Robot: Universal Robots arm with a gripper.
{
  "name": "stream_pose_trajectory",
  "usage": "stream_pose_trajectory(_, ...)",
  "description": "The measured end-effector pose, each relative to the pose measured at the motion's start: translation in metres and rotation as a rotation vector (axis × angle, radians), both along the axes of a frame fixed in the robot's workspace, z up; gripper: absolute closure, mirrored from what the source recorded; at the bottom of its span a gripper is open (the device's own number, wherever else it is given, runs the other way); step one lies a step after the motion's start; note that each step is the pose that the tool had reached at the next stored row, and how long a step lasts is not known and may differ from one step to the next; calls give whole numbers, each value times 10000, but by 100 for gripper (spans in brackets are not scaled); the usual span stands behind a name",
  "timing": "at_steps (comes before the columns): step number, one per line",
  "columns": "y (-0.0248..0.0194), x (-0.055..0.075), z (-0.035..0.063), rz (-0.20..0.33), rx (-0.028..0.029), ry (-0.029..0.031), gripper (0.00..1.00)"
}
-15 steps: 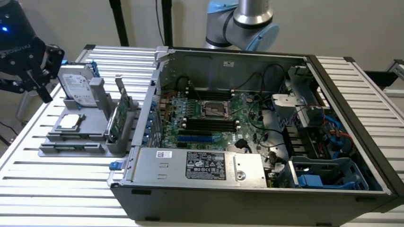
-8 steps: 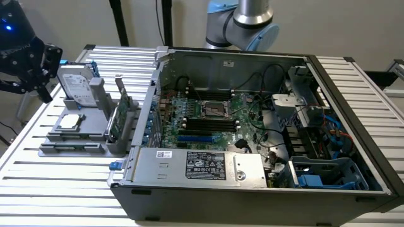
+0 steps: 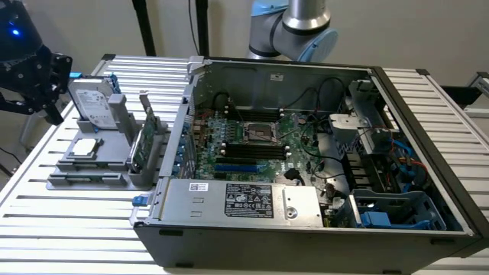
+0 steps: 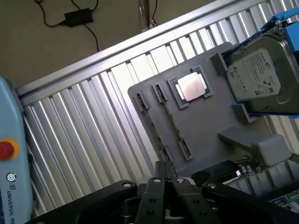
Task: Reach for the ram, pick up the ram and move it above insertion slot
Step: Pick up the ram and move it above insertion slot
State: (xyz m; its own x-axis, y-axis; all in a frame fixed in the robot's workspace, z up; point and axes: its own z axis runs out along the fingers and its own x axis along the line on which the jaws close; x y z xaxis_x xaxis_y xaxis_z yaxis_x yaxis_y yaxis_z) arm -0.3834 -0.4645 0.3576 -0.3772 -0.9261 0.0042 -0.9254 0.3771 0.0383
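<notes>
— Where is the ram (image 4: 172, 120) sitting?
— It seems to be standing on edge in the gray holder (image 4: 210, 116), just beside the processor (image 4: 191, 87). My hand (image 4: 168, 173) is hovering over that holder, and it's shut and holding nothing.

Gripper (image 4: 167, 183) cropped by wrist view's edge, body dark. Arm (image 3: 302, 26) cut at exterior view's top. Hard drive (image 4: 261, 79) and blue pendant (image 4: 11, 140) both run off frame, pendant lettering truncated. Thin strip (image 4: 170, 123) on grey holder (image 4: 210, 126) too narrow to identify. Computer case (image 3: 306, 246) cropped at lower edge; label (image 3: 248, 203) print unreadable
</notes>
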Motion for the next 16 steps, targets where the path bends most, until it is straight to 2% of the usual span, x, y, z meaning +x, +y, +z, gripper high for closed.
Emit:
stream_pose_trajectory(7,0,0,-6,1130,0,0,89)
stream_pose_trajectory(16,0,2,-12,2075,0,-10,89)
